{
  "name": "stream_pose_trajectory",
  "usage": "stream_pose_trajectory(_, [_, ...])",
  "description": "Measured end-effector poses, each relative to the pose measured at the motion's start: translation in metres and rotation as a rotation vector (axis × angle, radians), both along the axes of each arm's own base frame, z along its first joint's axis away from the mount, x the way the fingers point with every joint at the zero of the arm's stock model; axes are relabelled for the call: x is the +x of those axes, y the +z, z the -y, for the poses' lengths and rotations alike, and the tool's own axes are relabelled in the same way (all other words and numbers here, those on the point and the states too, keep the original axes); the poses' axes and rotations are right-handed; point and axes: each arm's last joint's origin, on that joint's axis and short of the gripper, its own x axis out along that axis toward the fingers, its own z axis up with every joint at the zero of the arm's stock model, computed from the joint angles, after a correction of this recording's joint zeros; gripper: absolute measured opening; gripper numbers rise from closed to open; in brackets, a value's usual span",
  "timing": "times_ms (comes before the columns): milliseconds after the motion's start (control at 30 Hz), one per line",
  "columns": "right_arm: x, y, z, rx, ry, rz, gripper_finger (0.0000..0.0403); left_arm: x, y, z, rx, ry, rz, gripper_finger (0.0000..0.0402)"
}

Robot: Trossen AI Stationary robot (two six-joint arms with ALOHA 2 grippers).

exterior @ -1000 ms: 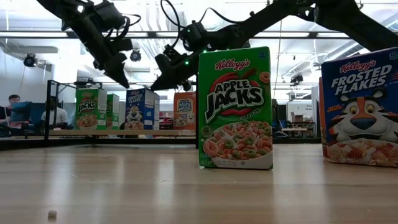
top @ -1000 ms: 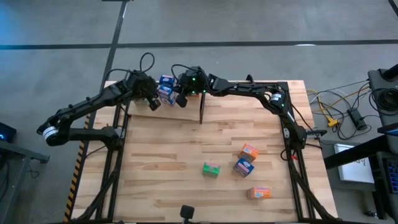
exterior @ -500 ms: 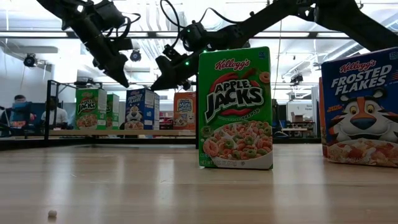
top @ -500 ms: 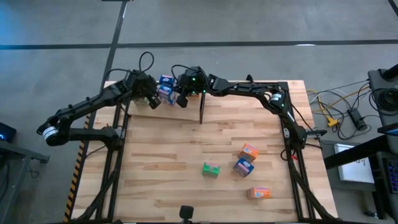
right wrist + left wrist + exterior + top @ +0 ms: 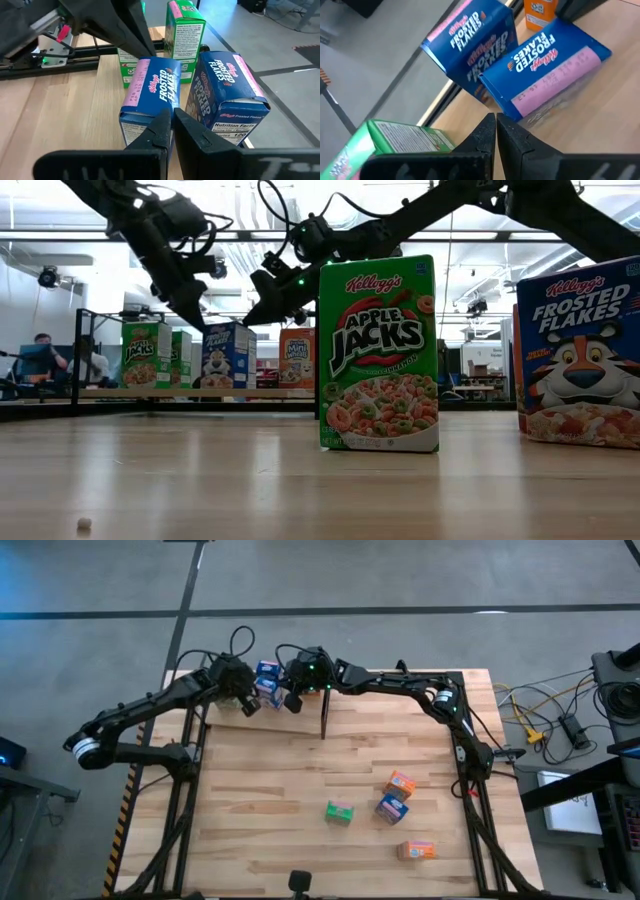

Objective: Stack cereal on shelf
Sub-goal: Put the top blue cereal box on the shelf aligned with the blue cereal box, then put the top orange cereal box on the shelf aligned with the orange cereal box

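On the shelf [image 5: 400, 690] at the table's far side stand two blue cereal boxes [image 5: 266, 690] [image 5: 267, 668], two green ones [image 5: 147, 352] and an orange one [image 5: 296, 357], all upright. My left gripper [image 5: 248, 706] is shut, its tips at the nearer blue box [image 5: 545, 75], at the top corner toward the table's left. My right gripper [image 5: 292, 700] is also shut. It comes level from the table's right, with its tips at the same box's [image 5: 150, 95] narrow end. My left gripper's shut fingertips [image 5: 149, 52] slant down from the table's left and meet the pink strip [image 5: 142, 70] along the nearer blue box's top; whether they touch it I cannot tell. My right gripper's shut fingers [image 5: 165, 120] stand against that box's upper near edge [image 5: 145, 116]. Its own fingers hide the spot, so touch cannot be told.
A black upright rod [image 5: 324, 718] stands on the shelf just right of my right gripper. Loose boxes lie on the near right of the table: green [image 5: 339, 811], blue [image 5: 391, 807], orange [image 5: 401, 783] and orange [image 5: 417, 850]. People sit in the room behind [image 5: 40, 360].
My left gripper has sunk a little toward the nearer blue box, staying shut. My right gripper has kept its place.
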Motion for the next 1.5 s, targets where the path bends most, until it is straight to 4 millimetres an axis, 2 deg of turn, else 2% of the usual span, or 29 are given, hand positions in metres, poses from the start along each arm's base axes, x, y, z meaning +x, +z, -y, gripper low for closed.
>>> stream_pose_trajectory(200, [0.0, 0.0, 0.0, -0.011, 0.004, -0.003, 0.0012, -0.004, 0.001, 0.006, -0.069, -0.005, 0.03, 0.0])
stream_pose_trajectory(933, [-0.001, 0.005, -0.001, -0.03, 0.009, 0.011, 0.0012, -0.007, 0.003, 0.008, -0.102, 0.033, 0.05, 0.0])
stream_pose_trajectory(1133, [-0.007, 0.024, -0.006, -0.038, 0.015, 0.029, 0.0012, -0.012, 0.011, 0.013, -0.077, 0.04, 0.091, 0.0])
stream_pose_trajectory(1233, [-0.011, 0.037, -0.015, -0.043, 0.033, 0.016, 0.0012, -0.016, 0.018, 0.018, -0.064, 0.046, 0.126, 0.0])
stream_pose_trajectory(1367, [-0.022, 0.06, -0.036, -0.026, 0.065, -0.027, 0.0012, -0.019, 0.028, 0.031, -0.049, 0.027, 0.188, 0.0])
stream_pose_trajectory(1500, [-0.038, 0.084, -0.067, 0.011, 0.112, -0.097, 0.0012, -0.018, 0.037, 0.051, -0.06, -0.052, 0.265, 0.0])
